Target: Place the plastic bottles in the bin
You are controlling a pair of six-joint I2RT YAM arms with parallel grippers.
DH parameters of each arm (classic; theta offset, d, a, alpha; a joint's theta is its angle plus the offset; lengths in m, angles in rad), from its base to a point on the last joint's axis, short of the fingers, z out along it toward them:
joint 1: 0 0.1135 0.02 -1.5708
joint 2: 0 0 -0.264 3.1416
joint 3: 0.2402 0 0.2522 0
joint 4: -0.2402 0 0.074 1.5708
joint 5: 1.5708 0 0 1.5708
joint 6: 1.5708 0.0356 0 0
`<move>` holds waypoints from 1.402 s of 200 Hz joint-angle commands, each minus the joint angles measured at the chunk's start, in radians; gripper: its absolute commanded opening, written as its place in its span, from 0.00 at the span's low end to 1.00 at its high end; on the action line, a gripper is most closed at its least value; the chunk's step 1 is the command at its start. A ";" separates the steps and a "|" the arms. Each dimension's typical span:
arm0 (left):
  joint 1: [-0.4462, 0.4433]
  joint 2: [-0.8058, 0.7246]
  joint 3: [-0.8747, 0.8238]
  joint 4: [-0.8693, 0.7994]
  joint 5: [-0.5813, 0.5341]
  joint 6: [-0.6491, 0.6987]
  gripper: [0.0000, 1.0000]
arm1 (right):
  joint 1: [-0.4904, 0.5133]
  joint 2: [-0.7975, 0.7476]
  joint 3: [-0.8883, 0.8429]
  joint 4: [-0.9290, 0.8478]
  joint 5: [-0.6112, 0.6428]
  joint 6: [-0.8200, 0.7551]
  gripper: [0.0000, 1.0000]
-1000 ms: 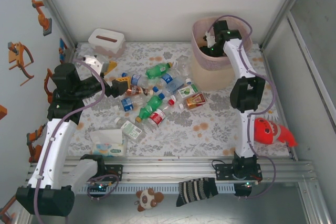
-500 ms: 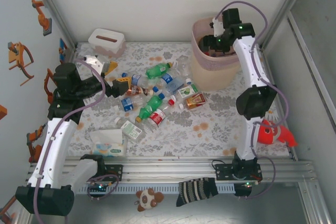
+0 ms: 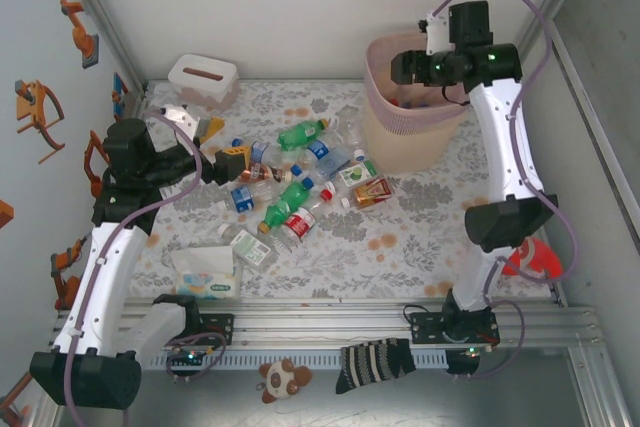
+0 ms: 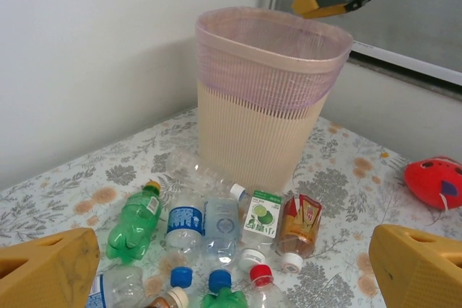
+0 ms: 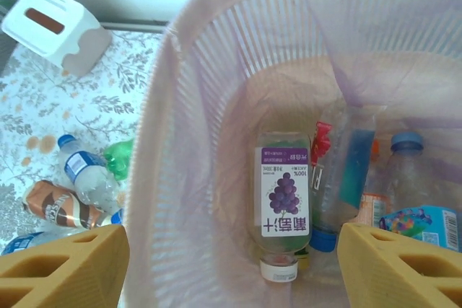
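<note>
Hovering over a flowery tablecloth [image 3: 420,237], white walls [image 3: 300,7] around: bottles [image 4: 216,225] just ahead of left gripper [image 4: 232,261], fingers wide apart; bin [image 5: 180,106] right below right gripper [image 5: 232,247], fingers spread, empty.

Inside the bin [image 5: 189,128], the grape-label bottle [image 5: 281,200] has a white and purple label reading "100%" beside a drawn grape bunch. The large dark characters under it are Chinese and read "葡萄汁" (grape juice). Near the bin's foot, the lime-label bottle [image 4: 261,216] and the blue-label bottle [image 4: 186,220] carry print too small to read.
</note>
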 commanded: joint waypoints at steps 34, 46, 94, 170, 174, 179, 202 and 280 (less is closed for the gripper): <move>-0.008 0.004 0.007 -0.020 -0.018 0.030 0.96 | 0.062 -0.136 -0.176 0.102 -0.109 -0.146 0.70; -0.008 0.003 0.006 -0.021 -0.022 0.031 0.96 | 0.088 -0.158 -0.218 0.115 -0.134 -0.199 0.70; -0.008 -0.001 0.004 -0.026 -0.086 0.038 0.96 | 0.231 -0.225 -0.364 0.162 -0.094 -0.277 0.67; -0.007 -0.014 -0.002 -0.036 -0.314 0.042 0.95 | 0.532 -0.411 -0.891 0.563 0.025 -0.136 0.66; -0.007 -0.015 -0.002 -0.038 -0.320 0.042 0.95 | 0.549 -0.422 -0.920 0.591 0.031 -0.135 0.66; -0.007 -0.015 -0.002 -0.038 -0.325 0.041 0.95 | 0.572 -0.434 -0.956 0.629 0.041 -0.137 0.66; -0.007 -0.021 -0.005 -0.034 -0.345 0.040 0.95 | 0.669 -0.459 -1.075 0.774 0.095 -0.111 0.66; -0.005 -0.044 -0.020 -0.023 -0.458 0.036 0.95 | 0.884 -0.184 -1.011 0.806 0.199 0.056 0.65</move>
